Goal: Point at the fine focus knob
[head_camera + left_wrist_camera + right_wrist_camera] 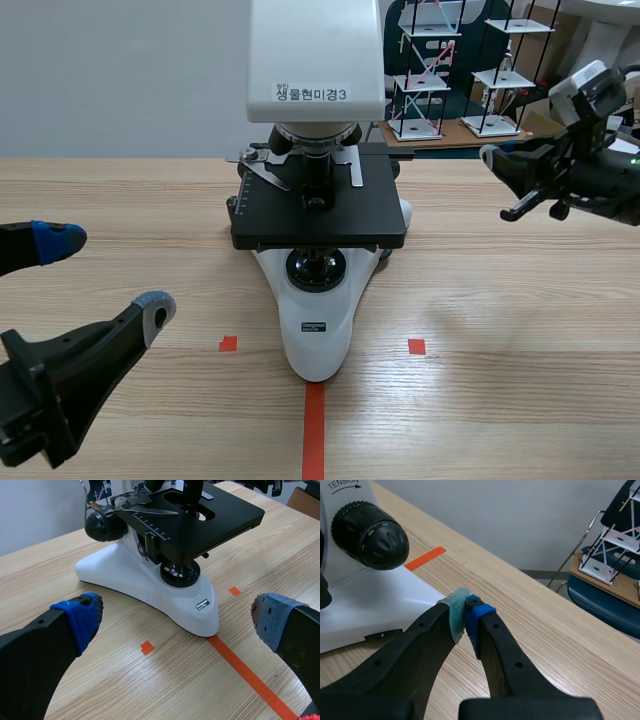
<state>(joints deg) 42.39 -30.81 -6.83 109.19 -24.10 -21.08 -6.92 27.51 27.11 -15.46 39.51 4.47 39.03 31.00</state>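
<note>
A white microscope [315, 330] with a black stage [320, 212] stands mid-table. Its black focus knob [370, 535] carries a smaller fine knob [391, 541] at its outer end. My right gripper [465, 611] is shut on nothing, its tips a short way from that knob and aimed toward the microscope's base. In the scene view the right gripper [490, 158] hangs to the right of the stage, clear of it. A matching knob [105, 524] shows on the microscope's other side. My left gripper [175, 617] is open in front of the base, holding nothing.
Wire-frame shelf models [430, 70] stand on a board behind the table at the back right. An orange tape line [313, 430] runs from the microscope's foot to the near edge. Bare wood lies on both sides of the microscope.
</note>
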